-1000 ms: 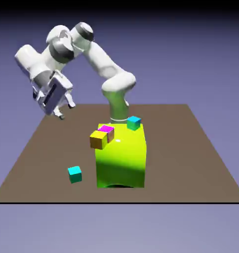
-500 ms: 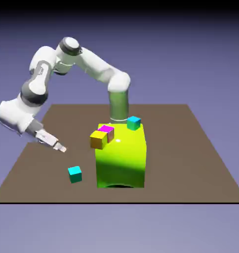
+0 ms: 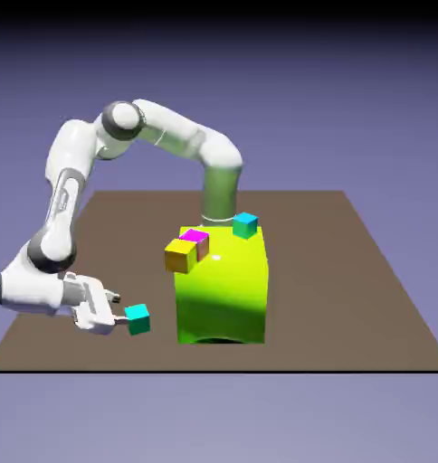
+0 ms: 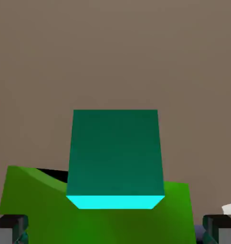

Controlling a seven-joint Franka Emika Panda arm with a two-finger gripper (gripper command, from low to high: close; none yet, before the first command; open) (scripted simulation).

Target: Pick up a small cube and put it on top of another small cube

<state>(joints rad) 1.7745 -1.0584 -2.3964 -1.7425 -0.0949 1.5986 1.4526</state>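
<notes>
small cube (image 3: 138, 318) smooth, flat turquoise; lime block (image 3: 223, 289) slightly glossy; table (image 3: 349, 289) matt brown; arm (image 3: 69, 199) smooth white, plastic-like.

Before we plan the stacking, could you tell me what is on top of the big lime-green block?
A teal cube sits on the lime-green block's far corner. Magenta and yellow cubes overlap its left edge; their support is unclear.

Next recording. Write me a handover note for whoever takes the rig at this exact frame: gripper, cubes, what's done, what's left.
Gripper: open, low over the table, fingertips at the turquoise cube, which shows centred between them in the hand view.
Turquoise cube rests on the table, left of the lime-green block in the exterior view.
Teal cube sits on the block's top.
Done: approach. Left: close, lift, stack on another small cube.
</notes>
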